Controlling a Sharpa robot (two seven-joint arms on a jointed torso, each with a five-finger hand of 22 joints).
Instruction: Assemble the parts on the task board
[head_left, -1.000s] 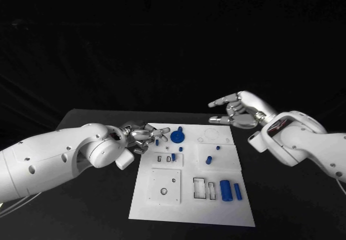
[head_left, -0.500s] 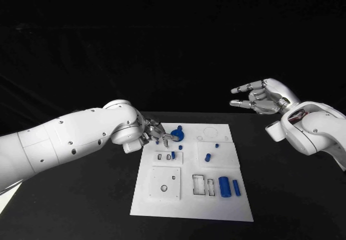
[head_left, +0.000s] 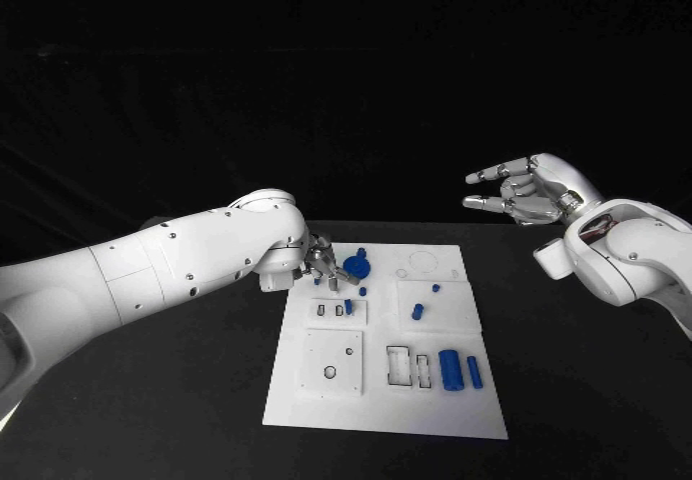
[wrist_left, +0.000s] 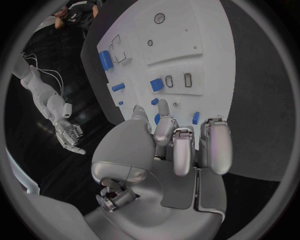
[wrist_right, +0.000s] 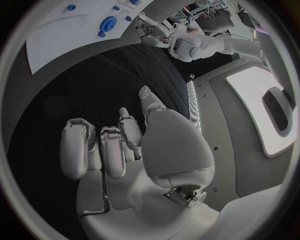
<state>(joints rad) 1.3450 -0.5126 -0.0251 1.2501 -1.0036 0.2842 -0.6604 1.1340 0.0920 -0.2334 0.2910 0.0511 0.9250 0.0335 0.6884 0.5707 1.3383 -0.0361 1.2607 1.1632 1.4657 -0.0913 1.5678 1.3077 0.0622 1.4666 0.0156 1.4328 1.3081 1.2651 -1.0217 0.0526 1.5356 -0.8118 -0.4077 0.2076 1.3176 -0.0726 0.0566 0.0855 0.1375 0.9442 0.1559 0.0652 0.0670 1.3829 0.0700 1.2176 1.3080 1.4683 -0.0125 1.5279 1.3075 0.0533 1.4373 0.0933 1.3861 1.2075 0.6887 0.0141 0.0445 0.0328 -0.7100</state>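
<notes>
Flat white task board (head_left: 387, 400), smooth and matt like moulded plastic, with thin dark-outlined recesses. Small blue parts: the round gear-like piece (head_left: 355, 265) and the short cylinder (head_left: 451, 372) look like smooth plastic with a dull sheen. Black tabletop (head_left: 577, 380), matt and even, without visible grain. Left hand (wrist_left: 181, 145), silver fingers with a satin metallic finish and paler, smooth pads; its rounded palm shell is glossy grey-white. Right hand (wrist_right: 119, 145), same brushed-silver fingers and smooth pale shell. White arm casings (head_left: 173, 270), hard glossy plastic dotted with small dark screw holes. Backdrop behind the tabletop: black, matt; its material cannot be told.
</notes>
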